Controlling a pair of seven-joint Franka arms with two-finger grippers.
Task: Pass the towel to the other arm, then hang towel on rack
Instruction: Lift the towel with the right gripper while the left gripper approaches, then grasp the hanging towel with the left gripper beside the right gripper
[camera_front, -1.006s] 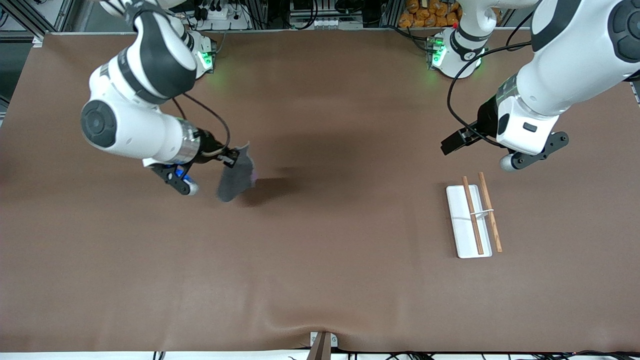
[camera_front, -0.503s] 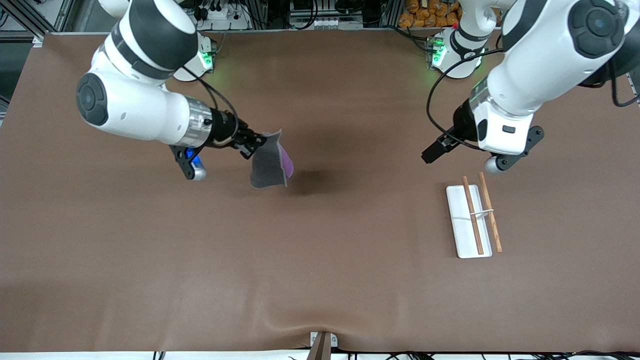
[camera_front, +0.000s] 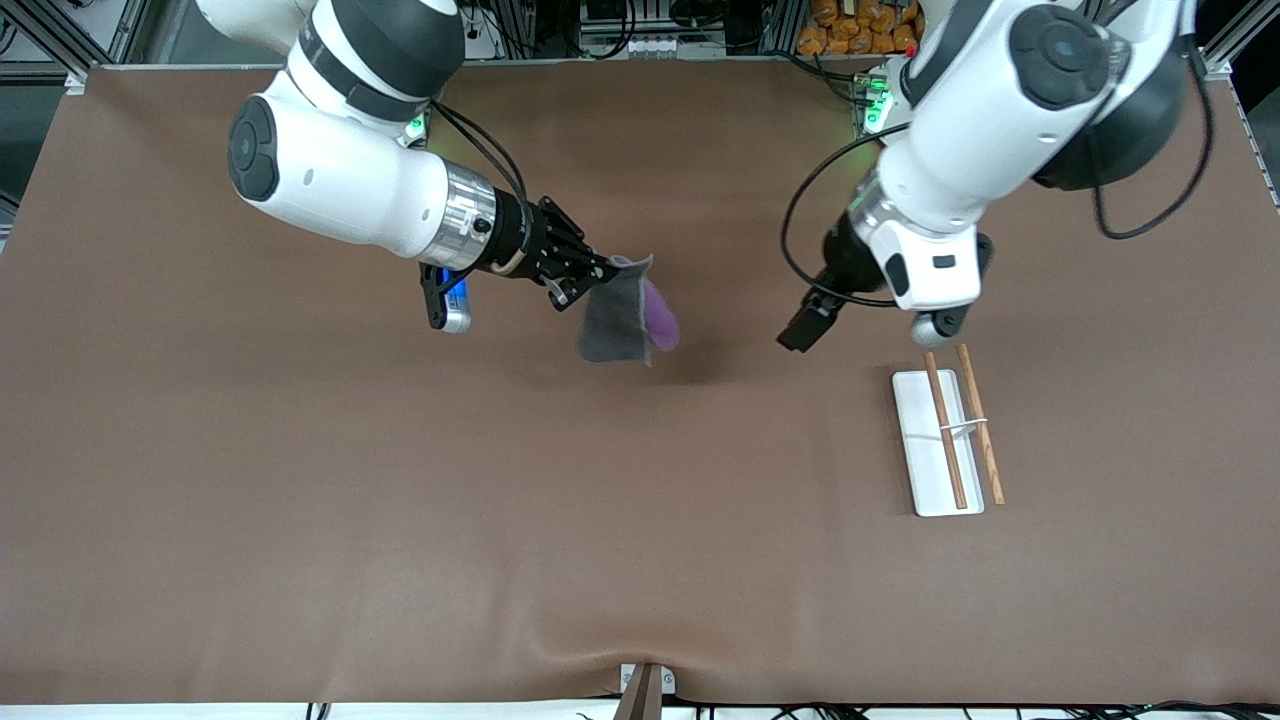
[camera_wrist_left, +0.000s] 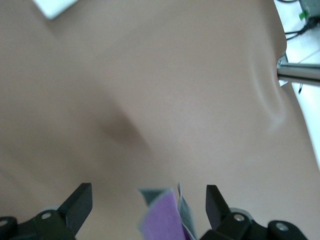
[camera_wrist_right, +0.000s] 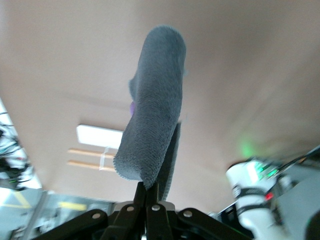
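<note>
Rack (camera_front: 945, 440): white flat base lying on the brown counter (camera_front: 500, 520) toward the left arm's end, the item nearest the front camera. Two thin brown rods run lengthwise over it, joined by a thin white crosspiece; one rod lies over the base, the other along its edge. Also seen small in the right wrist view (camera_wrist_right: 100, 145).

Left gripper (camera_front: 805, 330): raised over bare counter, near the rack's end that lies farther from the front camera and not touching it. Jaws spread wide, nothing between them; in the left wrist view both black fingertips (camera_wrist_left: 80, 200) stand well apart with the cloth visible between them at a distance.

Towel (camera_front: 622, 318): off the counter, over its middle, hanging from one pinched edge. Dark grey fuzzy face toward the front camera, purple face showing along the side toward the left arm. Well apart from the rack. Shadow on the counter just beside it.

Right gripper (camera_front: 590, 275): over the counter's middle, arm reaching in from the right arm's end. Jaws clamped tight on the towel's upper edge; the right wrist view shows the grey cloth (camera_wrist_right: 152, 135) rising straight out of the closed tips.
</note>
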